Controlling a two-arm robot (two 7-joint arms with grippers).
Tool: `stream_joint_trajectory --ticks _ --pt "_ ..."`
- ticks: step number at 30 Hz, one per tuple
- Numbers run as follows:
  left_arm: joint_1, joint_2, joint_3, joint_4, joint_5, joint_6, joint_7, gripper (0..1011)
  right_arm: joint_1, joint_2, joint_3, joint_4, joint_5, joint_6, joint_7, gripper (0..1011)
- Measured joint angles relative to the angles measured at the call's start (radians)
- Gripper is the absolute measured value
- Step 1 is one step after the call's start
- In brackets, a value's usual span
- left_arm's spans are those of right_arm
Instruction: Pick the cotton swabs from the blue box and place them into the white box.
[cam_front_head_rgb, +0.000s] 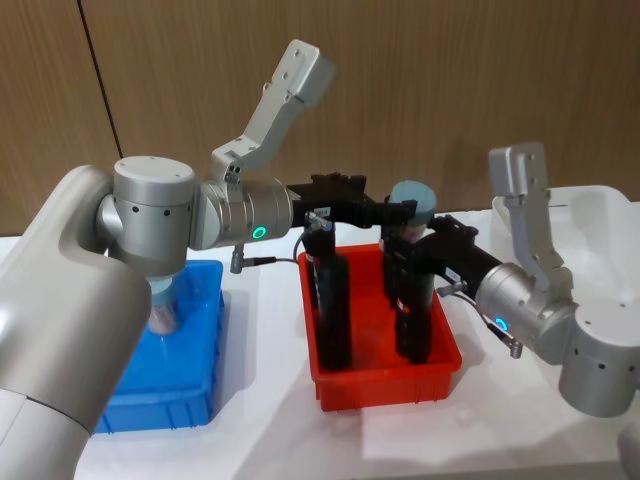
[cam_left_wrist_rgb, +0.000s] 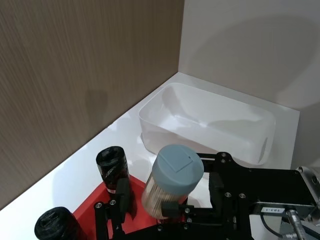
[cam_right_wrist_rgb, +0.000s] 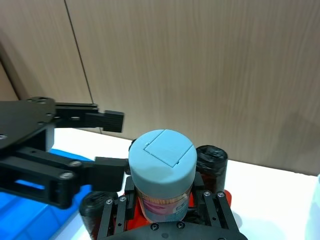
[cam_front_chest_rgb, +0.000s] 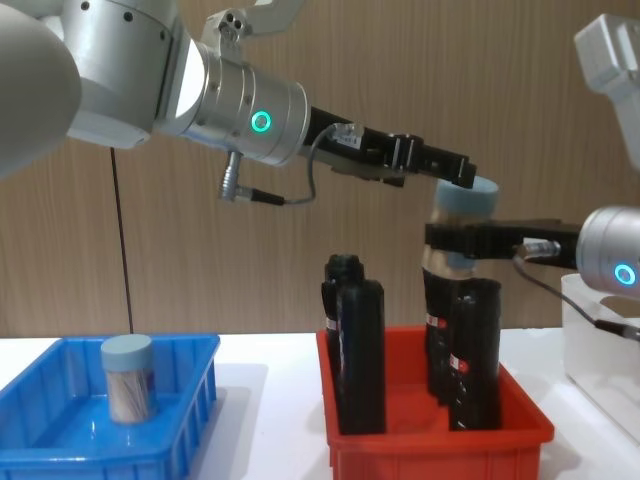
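A tub of cotton swabs with a pale blue lid hangs above the red bin, and my right gripper is shut on its lower body. My left gripper reaches in from the left and stands open around the same tub, with a gap on each side of it. Seen from the chest, the left fingers are level with the lid while the right gripper clamps the tub below it. A second tub stands upright in the blue box. The white box stands at the far right, with nothing in it.
The red bin sits in the middle, directly under the held tub, with tall black bottles standing in it. My left arm's large grey body covers part of the blue box. A wooden wall runs close behind the table.
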Motion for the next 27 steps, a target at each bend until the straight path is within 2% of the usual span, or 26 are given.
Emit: stream_joint_trajectory --ticks 27 --pt "0.000 0.000 0.000 0.000 0.000 0.000 0.000 1004 0.022 0.021 0.049 0.051 0.050 -0.061 -0.041 661"
